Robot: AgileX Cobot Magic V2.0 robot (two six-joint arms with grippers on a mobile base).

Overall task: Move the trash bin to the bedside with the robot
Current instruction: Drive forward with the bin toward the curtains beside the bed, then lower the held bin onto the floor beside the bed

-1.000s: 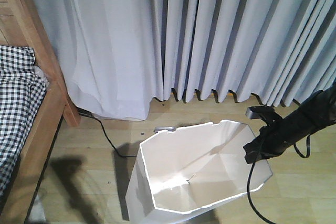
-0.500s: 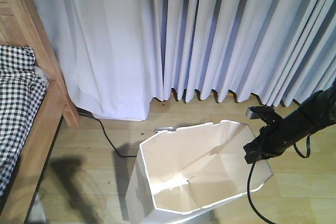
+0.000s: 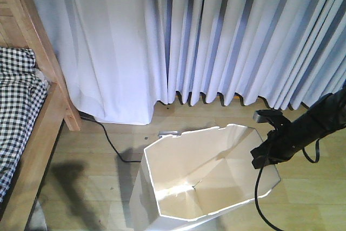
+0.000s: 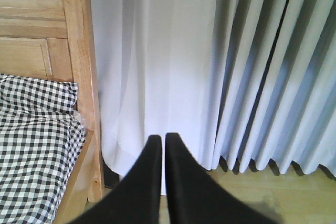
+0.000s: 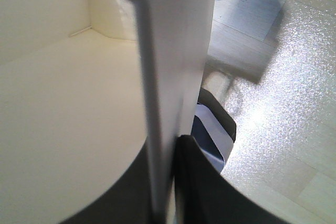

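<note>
The white faceted trash bin point(image 3: 203, 174) is held tilted over the wooden floor, cream inside, right of the bedside point(image 3: 38, 133) with its checked bedding point(image 3: 16, 101). My right gripper point(image 3: 265, 152), on the black robot arm point(image 3: 313, 125), is shut on the bin's right rim; in the right wrist view the rim wall point(image 5: 168, 87) runs between the two black fingers point(image 5: 210, 187). My left gripper point(image 4: 163, 145) is shut on nothing, held in the air facing the curtain, with the bed frame point(image 4: 79, 77) at its left.
Pale pleated curtains point(image 3: 216, 36) hang to the floor behind the bin. A black cable point(image 3: 111, 142) runs over the floor from under the curtain towards the bin. A black cable point(image 3: 258, 198) trails from the right arm.
The view has not shifted: the bed and curtain sit in the same places in frame. The right gripper keeps its hold on the bin's rim.
</note>
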